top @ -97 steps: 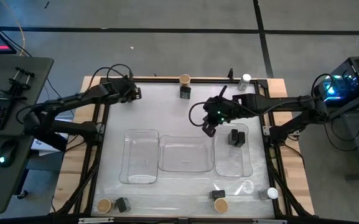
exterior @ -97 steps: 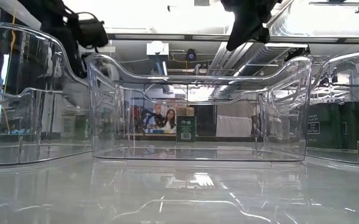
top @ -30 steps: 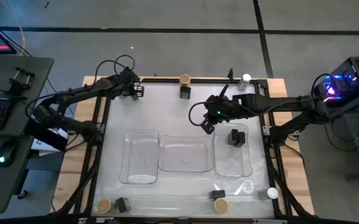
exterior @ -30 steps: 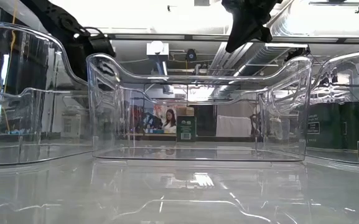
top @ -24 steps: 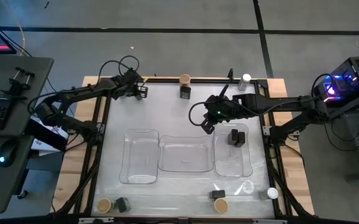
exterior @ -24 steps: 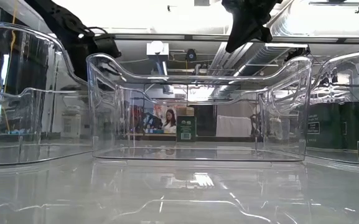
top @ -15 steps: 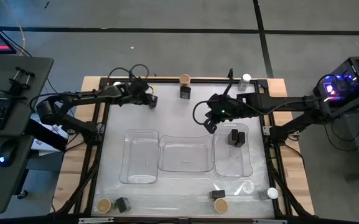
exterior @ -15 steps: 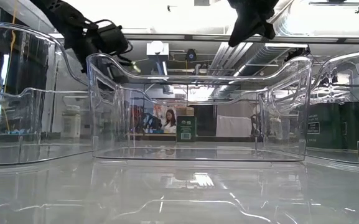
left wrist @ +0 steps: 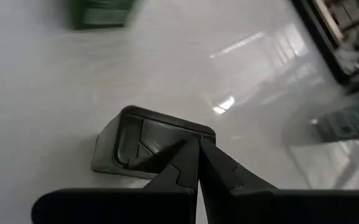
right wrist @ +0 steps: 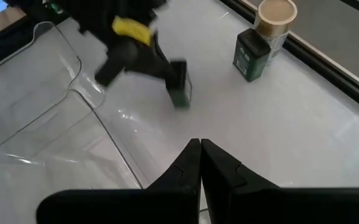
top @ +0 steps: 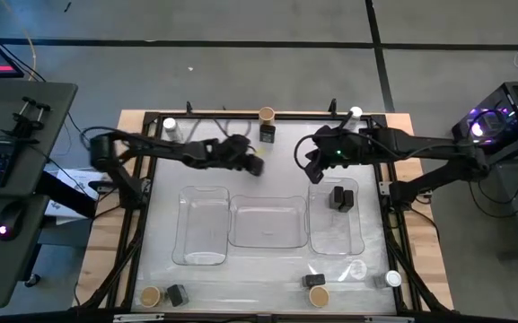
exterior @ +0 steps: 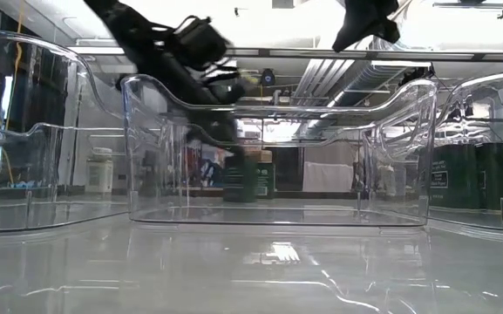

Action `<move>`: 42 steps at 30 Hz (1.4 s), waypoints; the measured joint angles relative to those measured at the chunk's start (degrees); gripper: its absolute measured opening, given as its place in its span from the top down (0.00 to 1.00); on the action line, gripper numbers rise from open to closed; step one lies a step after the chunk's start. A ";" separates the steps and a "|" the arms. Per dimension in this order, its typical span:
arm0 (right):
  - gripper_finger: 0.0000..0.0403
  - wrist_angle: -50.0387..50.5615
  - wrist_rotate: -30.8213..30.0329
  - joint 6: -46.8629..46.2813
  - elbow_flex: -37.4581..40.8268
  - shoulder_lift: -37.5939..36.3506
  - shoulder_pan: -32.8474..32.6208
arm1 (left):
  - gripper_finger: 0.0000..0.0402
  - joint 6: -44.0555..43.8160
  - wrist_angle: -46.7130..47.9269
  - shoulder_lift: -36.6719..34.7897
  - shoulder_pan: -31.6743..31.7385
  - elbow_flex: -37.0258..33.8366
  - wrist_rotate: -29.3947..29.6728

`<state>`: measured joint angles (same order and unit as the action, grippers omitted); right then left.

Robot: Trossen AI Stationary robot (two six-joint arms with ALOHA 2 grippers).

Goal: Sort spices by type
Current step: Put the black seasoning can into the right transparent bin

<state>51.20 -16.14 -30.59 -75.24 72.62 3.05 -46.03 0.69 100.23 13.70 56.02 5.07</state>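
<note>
Right wrist view: a black boxy spice container (right wrist: pixel 179 84) hangs above the table, just beyond the far edge of the middle tray (top: pixel 267 235), and the left gripper (right wrist: pixel 163 65) is holding it! Jaws pressed closed, the box between them. The left wrist view shows the closed tips right on that box.

Farther beyond the middle tray, at the table's (top: pixel 241 144) far edge, another black box (top: pixel 267 134) touches a round tan-topped container (top: pixel 267 114). A white-lidded jar (top: pixel 355 114) stands at the far right corner from the tray, another white-lidded jar (top: pixel 171 126) at the far left.

The right gripper (top: pixel 313 169) hangs beyond the middle tray's far right corner, jaws closed and empty.

Right of the middle tray, the right tray (top: pixel 336 240) holds two black boxes (top: pixel 341 196) side by side. The left tray (top: pixel 202 242) sits on the other side.

On the near side of the middle tray: a tan-topped one (top: pixel 151 296) beside a black box (top: pixel 177 294) to the left; a black box (top: pixel 313 281), a tan top (top: pixel 319 295), a clear jar (top: pixel 357 268) and a white lid (top: pixel 392 279) to the right.
</note>
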 joint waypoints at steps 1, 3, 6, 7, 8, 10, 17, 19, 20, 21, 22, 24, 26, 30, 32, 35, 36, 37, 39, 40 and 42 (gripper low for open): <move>1.00 0.00 0.01 0.00 0.00 -0.15 -0.02 | 1.00 0.70 0.17 2.14 -0.54 2.60 -0.19; 1.00 0.02 0.02 0.00 0.00 -0.37 -0.02 | 1.00 2.86 0.43 5.86 -1.36 7.86 -0.95; 1.00 0.04 0.02 0.01 0.00 -0.49 -0.02 | 1.00 6.34 1.81 11.63 -2.32 16.37 -3.40; 1.00 0.02 0.02 0.11 0.00 -0.53 -0.02 | 1.00 7.25 2.31 13.51 -2.63 19.16 -3.92; 1.00 0.02 0.02 0.26 0.00 -0.60 -0.02 | 1.00 7.96 3.06 15.35 -2.94 21.98 -4.05; 1.00 0.02 0.02 0.71 0.00 -0.88 -0.02 | 1.00 9.31 4.90 18.78 -3.30 27.41 -4.12; 1.00 0.45 -2.80 0.77 0.00 -2.83 -0.02 | 1.00 17.08 13.32 21.35 -2.47 39.60 -5.90; 1.00 0.69 -3.45 0.59 0.00 -3.56 -0.02 | 1.00 19.97 16.88 19.53 -1.38 40.77 -5.82; 1.00 0.74 -3.86 -0.01 0.00 -3.79 -0.02 | 1.00 21.16 19.00 18.42 -0.74 40.88 -5.75; 0.99 0.81 -4.59 -1.26 0.00 -3.90 -0.02 | 1.00 22.14 21.28 17.21 -0.05 40.87 -5.37; 0.99 1.07 -5.18 -2.88 0.00 -3.94 0.02 | 1.00 22.92 23.54 15.91 0.59 40.86 -4.69; 0.97 1.98 -5.26 -4.89 0.00 -3.54 0.68 | 1.00 25.19 28.94 12.72 1.77 40.78 -3.01; 0.91 2.91 -4.46 -5.18 -0.02 -2.37 1.59 | 1.00 27.95 32.58 8.88 2.62 40.77 -0.66; 0.71 2.64 -1.37 -5.06 -0.02 2.76 3.96 | 1.00 32.29 34.14 -1.06 3.38 37.77 1.86; 0.59 1.65 1.01 -4.58 -0.02 6.43 4.90 | 1.00 33.28 33.61 -7.24 3.47 35.46 2.44; 0.42 0.95 1.63 0.32 -0.01 12.83 5.92 | 1.00 35.58 32.09 -17.01 3.10 31.19 3.30; 0.38 0.98 1.62 1.51 0.00 14.88 6.35 | 1.00 36.10 31.78 -20.26 2.57 29.39 3.44; 0.34 1.00 1.90 2.42 0.00 16.68 6.87 | 1.00 36.28 31.18 -23.34 2.08 27.58 3.46; 0.29 1.00 3.62 3.69 0.00 20.12 8.15 | 1.00 35.71 30.30 -29.30 0.98 23.44 3.26; 0.28 1.04 4.80 3.93 0.00 21.51 8.81 | 1.00 34.64 29.55 -32.04 0.43 21.25 3.12; 0.27 0.91 6.28 4.05 0.00 23.61 10.00 | 1.00 32.03 27.49 -37.36 -0.43 16.89 3.56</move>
<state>52.11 -9.86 -26.54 -75.24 96.23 13.05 -14.00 28.19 62.87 13.27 72.90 8.63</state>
